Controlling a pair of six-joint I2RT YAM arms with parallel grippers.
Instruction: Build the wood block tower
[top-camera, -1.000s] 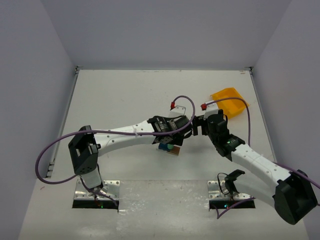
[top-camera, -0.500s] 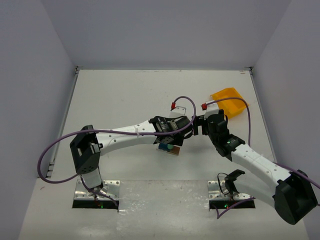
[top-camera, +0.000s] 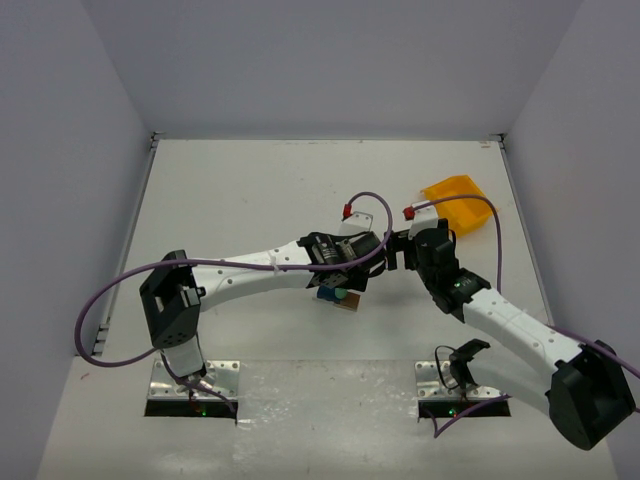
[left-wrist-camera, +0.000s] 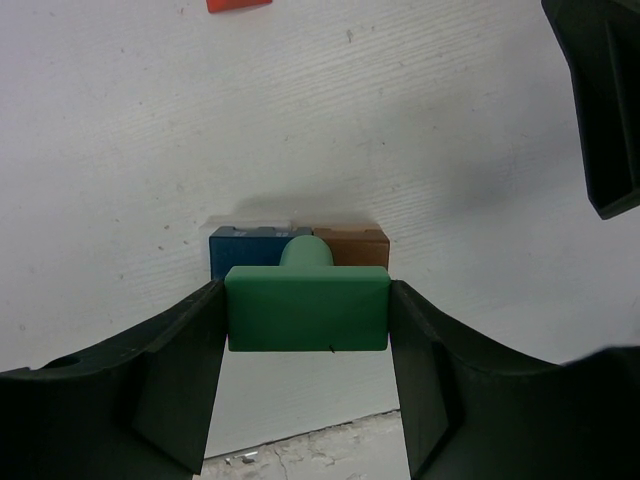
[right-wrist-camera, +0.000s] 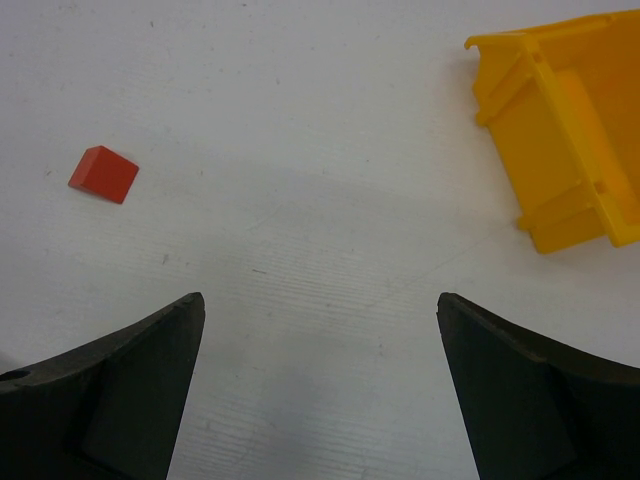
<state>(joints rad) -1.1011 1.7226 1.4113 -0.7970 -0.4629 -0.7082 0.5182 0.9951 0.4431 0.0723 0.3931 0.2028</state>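
Pinching a mint green block (left-wrist-camera: 307, 312) in the left gripper (left-wrist-camera: 307, 335), one finger flat against each end face. Just behind and below it, a blue block (left-wrist-camera: 243, 247) and a brown block (left-wrist-camera: 357, 246), touching side by side on the white surface (left-wrist-camera: 450, 150). Together the start of the wood block tower (top-camera: 341, 297), toward the front of the surface, fairly near its front edge. Resting on the pair or held just above: cannot tell.

Right gripper (right-wrist-camera: 320, 390) spread wide, gripping nothing, just beside the left one. Bare surface between its fingers. Beyond, at the left of its wrist view, a lone red block (right-wrist-camera: 104, 174). At the right, a corner of the yellow bin (right-wrist-camera: 565, 130), nearer the right edge than the tower.
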